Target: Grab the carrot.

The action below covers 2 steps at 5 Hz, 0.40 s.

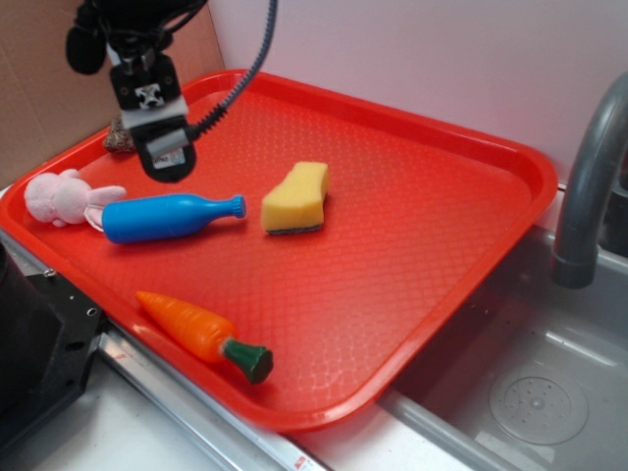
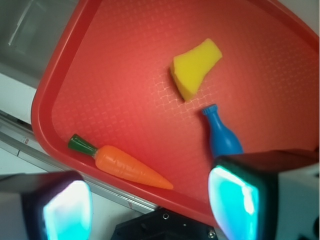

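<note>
Carrot (image 1: 196, 332): glossy hard plastic, prob. light & slippery; lies at tray (image 1: 412, 294) front edge. Gripper (image 2: 150, 205) well apart, fingers spread, empty. Grip across thick orange mid-body, not tip.

Carrot (image 2: 125, 164) near tray (image 2: 42, 95) rim
</note>
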Tool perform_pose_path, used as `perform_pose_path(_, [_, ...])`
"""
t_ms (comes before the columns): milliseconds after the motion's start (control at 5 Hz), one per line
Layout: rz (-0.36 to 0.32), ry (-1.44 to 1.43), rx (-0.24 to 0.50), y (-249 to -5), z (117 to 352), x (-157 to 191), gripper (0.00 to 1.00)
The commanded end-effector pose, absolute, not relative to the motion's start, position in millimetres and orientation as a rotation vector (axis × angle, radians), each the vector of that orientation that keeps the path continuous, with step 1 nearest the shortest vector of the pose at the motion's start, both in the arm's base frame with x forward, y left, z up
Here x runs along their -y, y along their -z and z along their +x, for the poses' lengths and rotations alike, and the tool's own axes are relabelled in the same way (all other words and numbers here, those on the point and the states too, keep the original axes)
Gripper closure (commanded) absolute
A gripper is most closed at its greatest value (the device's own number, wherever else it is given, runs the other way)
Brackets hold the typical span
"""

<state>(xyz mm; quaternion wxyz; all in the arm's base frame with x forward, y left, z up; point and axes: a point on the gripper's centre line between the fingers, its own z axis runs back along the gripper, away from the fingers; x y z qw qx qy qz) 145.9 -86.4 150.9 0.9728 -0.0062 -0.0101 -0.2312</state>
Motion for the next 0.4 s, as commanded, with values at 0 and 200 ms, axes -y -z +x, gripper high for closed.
perform_pose_path(0, [0.034, 0.911, 0.11, -116, 116, 96, 0.0])
perform_pose_path(200, [-0.019, 1.024, 0.13, -88, 113, 100, 0.0])
